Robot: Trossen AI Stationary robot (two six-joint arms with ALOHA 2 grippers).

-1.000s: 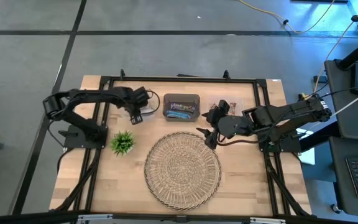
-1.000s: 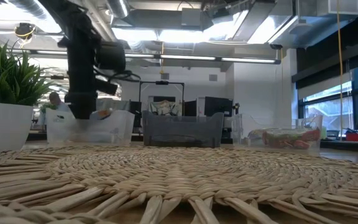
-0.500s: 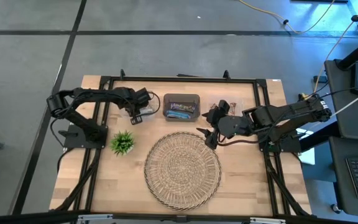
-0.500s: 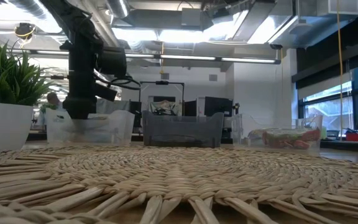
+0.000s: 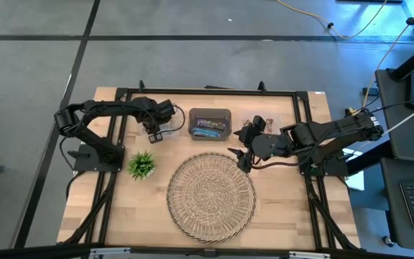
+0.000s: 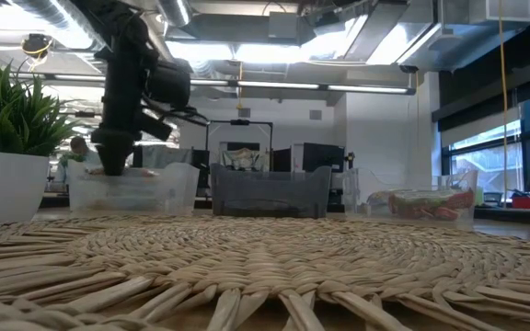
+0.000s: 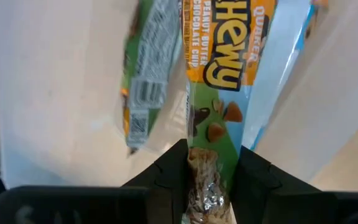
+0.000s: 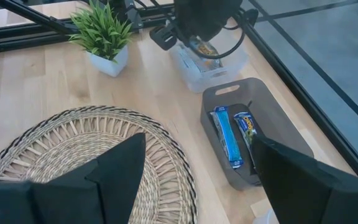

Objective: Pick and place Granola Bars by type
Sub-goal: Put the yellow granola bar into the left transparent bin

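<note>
1. Step in hand, as we read it: placing. Our left gripper [image 7: 211,171] sits upper left of centre in the high view, down inside the clear bin [image 8: 211,70]. Its fingers are pinched narrow on the tail end of a green-and-orange granola bar [image 7: 219,93], per the left wrist view.
2. That bar hangs into the clear bin beside a second bar of the same sort [image 7: 145,87], so the type looks matched.
3. Low view shows the left arm reaching down into the clear bin at frame left, tip below the rim.
4. Our right gripper [image 8: 194,165] waits w/ fingers spread wide and nothing between them, centre-right in the high view, just off the upper right edge of the wicker tray [image 5: 210,196].
5. Other task items: two blue-wrapped bars [image 8: 235,137] lie in the grey bin [image 5: 210,124], top centre. Another clear tub [image 6: 426,204] w/ reddish contents sits frame right in the low view; can't tell bar count.
6. Wicker tray looks bare of bars from above; plant [image 5: 142,165] sits left of it.
7. Next move, we judge: open the left fingers to release, then lift straight up so the wrapper doesn't drag out w/ the fingers.
</note>
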